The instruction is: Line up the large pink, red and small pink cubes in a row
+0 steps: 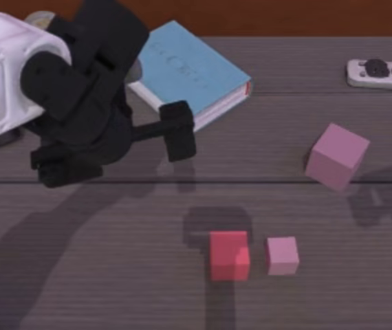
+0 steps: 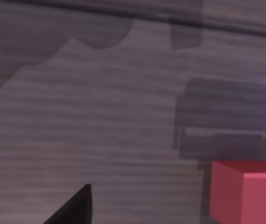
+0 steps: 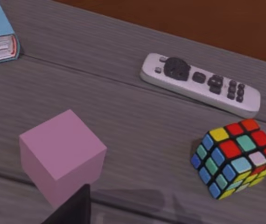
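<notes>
The red cube [image 1: 229, 256] sits on the table near the front, and the small pink cube [image 1: 282, 255] stands just to its right with a narrow gap between them. Farther back on the right, the large pink cube [image 1: 336, 155] rests turned at an angle. My left gripper [image 1: 177, 133] hangs open and empty behind and left of the red cube [image 2: 245, 193]; one dark finger [image 2: 77, 210] shows in the left wrist view. My right gripper [image 3: 133, 218] is outside the top view. It hovers open near the large pink cube [image 3: 60, 154], finger [image 3: 77, 207] beside it.
A blue book [image 1: 189, 69] lies at the back behind the left gripper. A white remote [image 1: 382, 74] lies at the back right. A colourful puzzle cube [image 3: 235, 156] sits on the right of the table, past the large pink cube.
</notes>
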### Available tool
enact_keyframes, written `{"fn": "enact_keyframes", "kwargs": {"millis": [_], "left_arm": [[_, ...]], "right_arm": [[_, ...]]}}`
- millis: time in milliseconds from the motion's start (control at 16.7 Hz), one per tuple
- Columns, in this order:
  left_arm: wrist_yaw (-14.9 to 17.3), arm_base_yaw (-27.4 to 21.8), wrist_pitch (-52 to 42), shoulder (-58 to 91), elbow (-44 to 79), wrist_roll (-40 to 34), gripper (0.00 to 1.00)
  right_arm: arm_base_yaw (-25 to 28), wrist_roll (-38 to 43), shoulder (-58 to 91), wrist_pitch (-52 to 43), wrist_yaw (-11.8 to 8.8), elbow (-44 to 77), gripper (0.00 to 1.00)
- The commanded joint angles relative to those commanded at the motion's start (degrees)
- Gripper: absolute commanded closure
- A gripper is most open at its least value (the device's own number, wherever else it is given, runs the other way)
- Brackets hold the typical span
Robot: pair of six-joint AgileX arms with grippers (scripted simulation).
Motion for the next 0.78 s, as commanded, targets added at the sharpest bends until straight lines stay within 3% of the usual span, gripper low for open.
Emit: {"fn": "enact_keyframes", "kwargs": {"millis": [420, 780], "left_arm": [[0.0, 16.2, 20.2, -39.5, -32.2, 16.0, 0.0], [0.3, 28.3, 36.5, -71.1, -56.1, 30.0, 0.0]], "right_arm": [[4.8, -12.7, 46.7, -23.9, 0.3, 36.1, 0.0], [8.1, -21.5, 76.3, -40.2, 0.4, 61.6, 0.0]]}}
